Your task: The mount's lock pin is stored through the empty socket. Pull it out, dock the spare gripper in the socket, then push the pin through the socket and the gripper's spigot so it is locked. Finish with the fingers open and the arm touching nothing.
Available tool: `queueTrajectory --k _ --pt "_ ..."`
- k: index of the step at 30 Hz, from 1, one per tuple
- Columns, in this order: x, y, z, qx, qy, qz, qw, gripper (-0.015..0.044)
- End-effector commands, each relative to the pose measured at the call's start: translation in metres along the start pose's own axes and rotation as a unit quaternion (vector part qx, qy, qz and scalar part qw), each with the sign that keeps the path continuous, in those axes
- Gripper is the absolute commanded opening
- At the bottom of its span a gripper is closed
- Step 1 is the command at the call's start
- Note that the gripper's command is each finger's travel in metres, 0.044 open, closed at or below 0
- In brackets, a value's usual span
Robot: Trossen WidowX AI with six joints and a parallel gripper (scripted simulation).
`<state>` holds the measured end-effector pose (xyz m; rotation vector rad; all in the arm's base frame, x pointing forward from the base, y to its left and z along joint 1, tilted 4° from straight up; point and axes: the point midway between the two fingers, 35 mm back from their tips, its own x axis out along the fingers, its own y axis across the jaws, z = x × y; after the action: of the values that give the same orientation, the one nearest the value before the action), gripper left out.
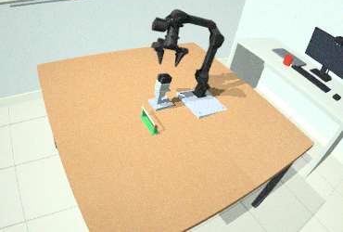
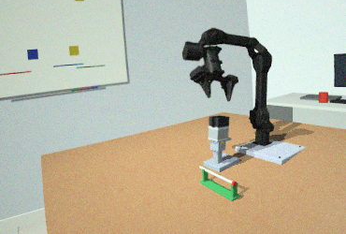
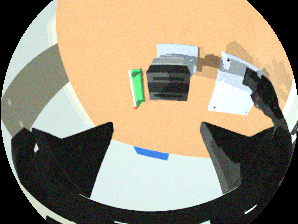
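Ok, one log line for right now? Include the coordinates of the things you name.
gripper (image 1: 170, 63) (image 2: 219, 98) (image 3: 157, 125): open, empty | spare gripper (image 1: 163, 83) (image 2: 219, 127) (image 3: 168, 82): standing on mount (image 1: 157, 104) (image 2: 214, 163) (image 3: 176, 49) | pin (image 1: 148, 116) (image 2: 217, 175) (image 3: 133, 90): on green rack (image 1: 148, 123) (image 2: 219, 189) (image 3: 139, 89)

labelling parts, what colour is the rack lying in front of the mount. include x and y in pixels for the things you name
Green; the rack (image 1: 149, 123) (image 2: 219, 190) (image 3: 137, 87) shows best in the exterior view.
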<state>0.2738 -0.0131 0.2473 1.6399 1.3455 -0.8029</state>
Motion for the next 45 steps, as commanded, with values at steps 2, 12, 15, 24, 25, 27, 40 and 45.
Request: queueTrajectory --k 2,12,15,24,25,27,40,45 --pt "0.000 0.000 0.000 0.000 0.000 0.000 1.000 0.0440" --pt "0.017 -0.025 -0.061 0.000 -0.003 -0.003 1.000 0.0256" --pt "0.024 -0.044 -0.090 0.002 0.002 -0.001 1.000 0.0180" --pt "0.037 -0.032 -0.099 -0.176 -0.033 -0.016 0.984 0.0180" --pt "0.040 -0.025 -0.097 -0.226 -0.043 -0.023 0.973 0.0180" --pt "0.048 -0.012 -0.095 -0.326 -0.061 -0.039 0.943 0.0180" --pt "0.106 0.057 -0.078 -0.826 -0.084 -0.211 0.515 0.0180" --pt "0.132 0.077 -0.075 -0.908 -0.050 -0.274 0.313 0.0180"
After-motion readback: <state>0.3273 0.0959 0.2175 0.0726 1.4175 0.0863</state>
